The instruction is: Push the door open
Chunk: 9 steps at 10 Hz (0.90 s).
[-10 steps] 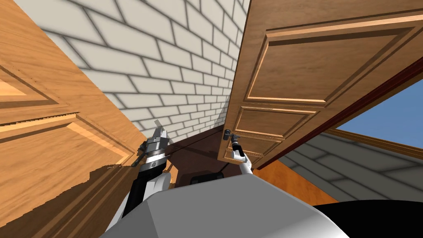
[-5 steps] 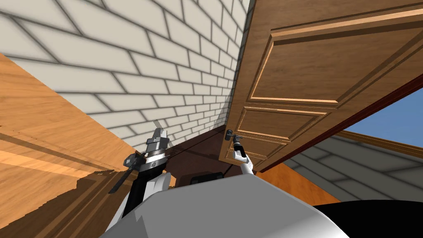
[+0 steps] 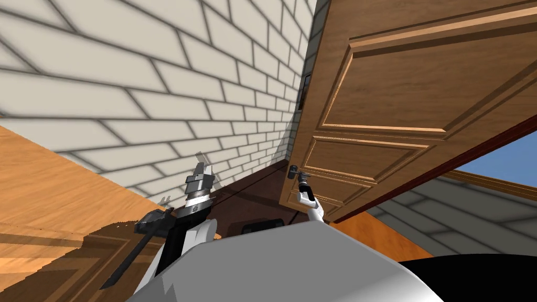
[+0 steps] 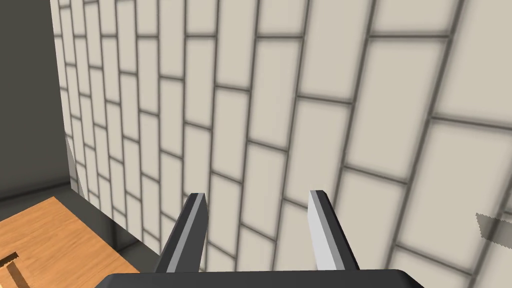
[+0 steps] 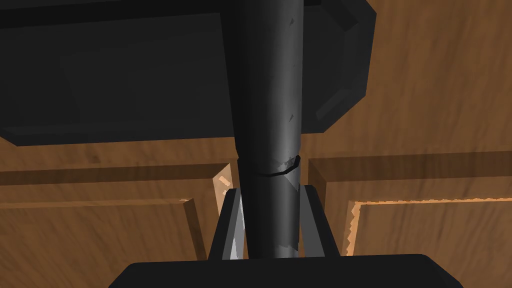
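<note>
door [image 3: 398,105] — brown panelled wood | right hand [image 5: 270,192] clamped on dark handle [image 5: 270,100] | left hand [image 4: 257,195] apart

The brown panelled wooden door [image 3: 388,105] stands right of the pale brick wall [image 3: 157,94]. Its dark lever handle [image 5: 270,125] sits at the door's edge nearest the wall, between the fingers of the right gripper [image 5: 270,191]. The left gripper [image 4: 257,195] is left of it, facing the wall.

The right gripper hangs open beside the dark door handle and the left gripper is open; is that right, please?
Not quite: the right wrist view shows the right gripper shut on the dark door handle; the left gripper is open.
</note>
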{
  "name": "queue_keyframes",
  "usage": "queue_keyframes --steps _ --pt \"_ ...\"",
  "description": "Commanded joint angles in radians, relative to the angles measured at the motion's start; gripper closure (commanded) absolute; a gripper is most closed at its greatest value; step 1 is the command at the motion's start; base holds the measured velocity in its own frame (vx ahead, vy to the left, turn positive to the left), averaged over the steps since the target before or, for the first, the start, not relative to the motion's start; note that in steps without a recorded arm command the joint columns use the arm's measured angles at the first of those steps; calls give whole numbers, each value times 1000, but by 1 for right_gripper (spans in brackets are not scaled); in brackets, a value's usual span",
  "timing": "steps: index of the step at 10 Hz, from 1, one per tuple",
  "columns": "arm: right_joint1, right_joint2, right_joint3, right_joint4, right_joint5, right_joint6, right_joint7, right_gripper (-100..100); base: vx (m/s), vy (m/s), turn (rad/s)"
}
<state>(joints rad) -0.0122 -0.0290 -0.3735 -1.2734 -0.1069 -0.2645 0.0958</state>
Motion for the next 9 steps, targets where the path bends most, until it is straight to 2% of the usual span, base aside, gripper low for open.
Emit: queue_keyframes --steps 1,5,9 --pt "-3 -9 -22 -11 -3 -3 5 100 203 43 -54" --pt "6 -2 -73 -24 -11 -2 15 100 205 29 -52" --pt "14 26 -118 -35 -19 -1 24 100 200 30 -59"
